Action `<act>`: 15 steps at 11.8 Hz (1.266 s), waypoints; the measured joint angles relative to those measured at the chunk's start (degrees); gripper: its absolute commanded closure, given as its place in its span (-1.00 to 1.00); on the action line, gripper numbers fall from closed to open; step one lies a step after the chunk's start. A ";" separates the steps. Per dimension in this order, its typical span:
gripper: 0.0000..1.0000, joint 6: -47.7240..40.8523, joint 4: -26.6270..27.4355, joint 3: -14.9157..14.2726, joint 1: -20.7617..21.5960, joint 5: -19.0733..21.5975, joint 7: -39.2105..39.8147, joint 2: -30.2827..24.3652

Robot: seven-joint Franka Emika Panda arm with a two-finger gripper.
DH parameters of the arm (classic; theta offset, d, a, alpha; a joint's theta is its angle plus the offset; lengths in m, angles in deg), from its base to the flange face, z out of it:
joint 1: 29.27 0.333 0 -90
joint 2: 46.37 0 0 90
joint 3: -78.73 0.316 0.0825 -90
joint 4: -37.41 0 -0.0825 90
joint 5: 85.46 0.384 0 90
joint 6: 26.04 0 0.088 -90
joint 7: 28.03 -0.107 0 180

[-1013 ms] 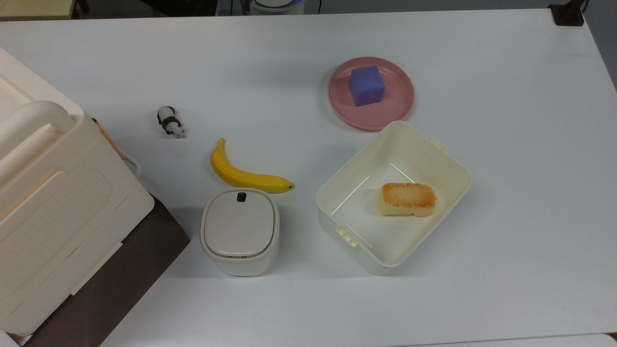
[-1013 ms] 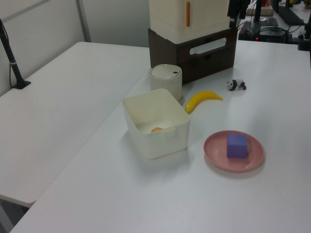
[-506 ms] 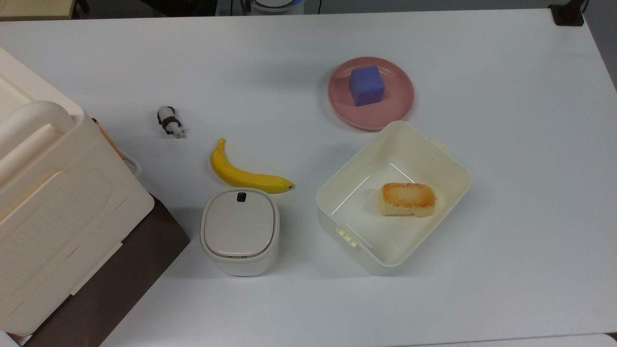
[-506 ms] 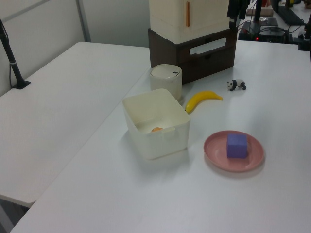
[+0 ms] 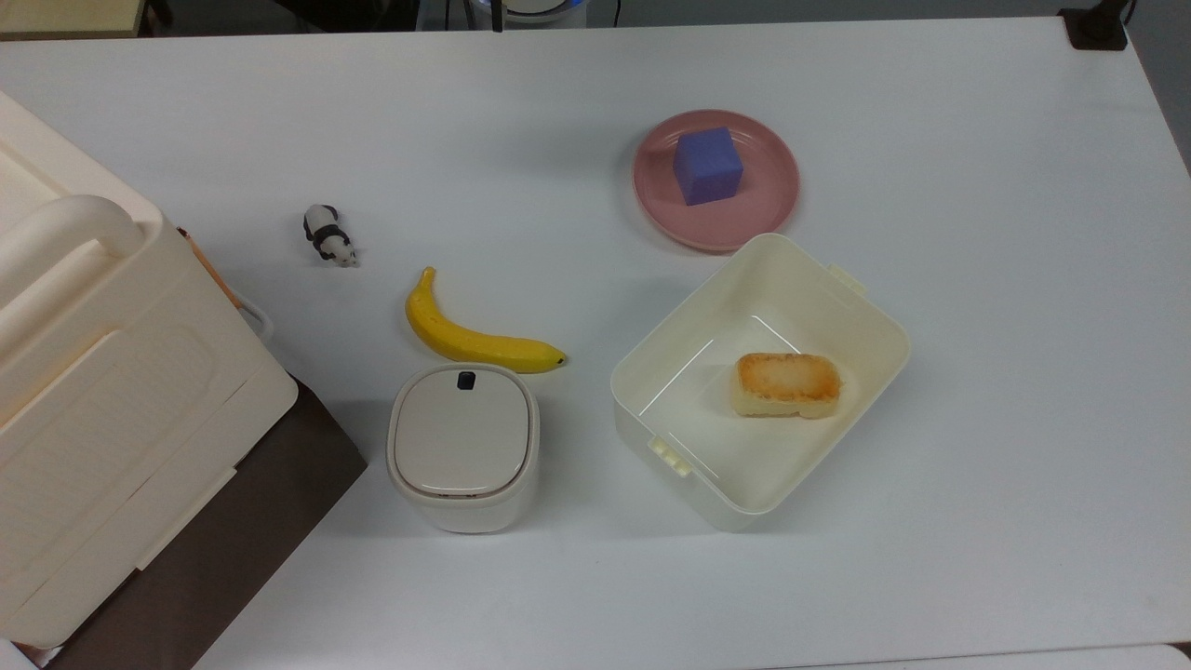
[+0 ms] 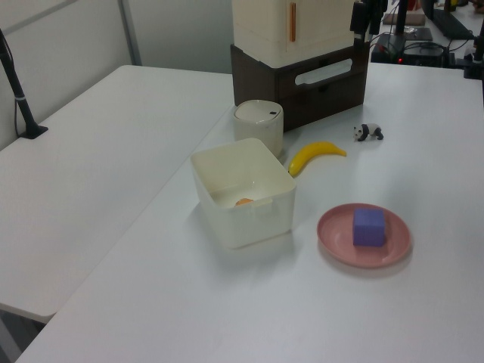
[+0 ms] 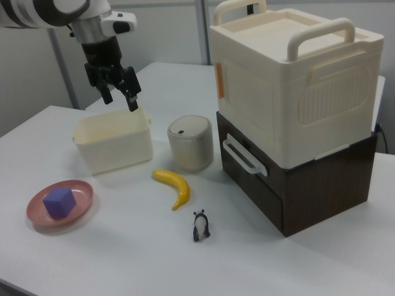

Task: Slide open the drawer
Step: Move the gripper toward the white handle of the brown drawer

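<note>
One drawer: the drawer [image 7: 274,185] sat flush in the dark cabinet [image 7: 327,179] at the right view's right, its white handle [image 7: 244,158] untouched and facing the table [image 5: 977,465].
Change: nothing on the table had shifted over the past second; only a dark sliver had edged in at the top view's upper rim, probably part of the arm on the move.
Meaning: the pull had not begun, and the approach to the handle appeared barely under way.
Gripper: the gripper [image 7: 120,100] hung high up, out past the plate's side of the table, well apart from the drawer, jaws spread and empty.
On the cabinet: a large cream case [image 7: 278,80] with two carry handles stood on top, lid down, contents hidden.
Bin: a small lidded bin [image 5: 462,447] stood just beside the cabinet's front corner, closed, contents hidden.
Open box: it held one toasted loaf piece [image 5: 788,384] lying on its floor.
Plate: a pink plate [image 5: 772,209] near the open box carried a blue cube [image 5: 707,166].
Loose items: a banana [image 5: 475,340] lay just beside the bin, and a panda figure [image 5: 327,234] stood in front of the drawer, close enough that a sliding front could reach it.
</note>
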State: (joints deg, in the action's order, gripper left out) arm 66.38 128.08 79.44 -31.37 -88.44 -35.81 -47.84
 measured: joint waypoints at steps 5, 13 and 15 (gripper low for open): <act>-1.00 10.06 1.93 -0.45 -1.57 -6.90 3.72 6.37; -1.00 24.45 2.06 -0.76 -6.51 -10.28 4.26 14.03; -1.00 26.79 2.14 -0.77 -7.59 -13.86 5.08 16.35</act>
State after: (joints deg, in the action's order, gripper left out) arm 93.17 130.22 78.67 -38.96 -102.30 -30.73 -31.49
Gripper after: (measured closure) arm 0.000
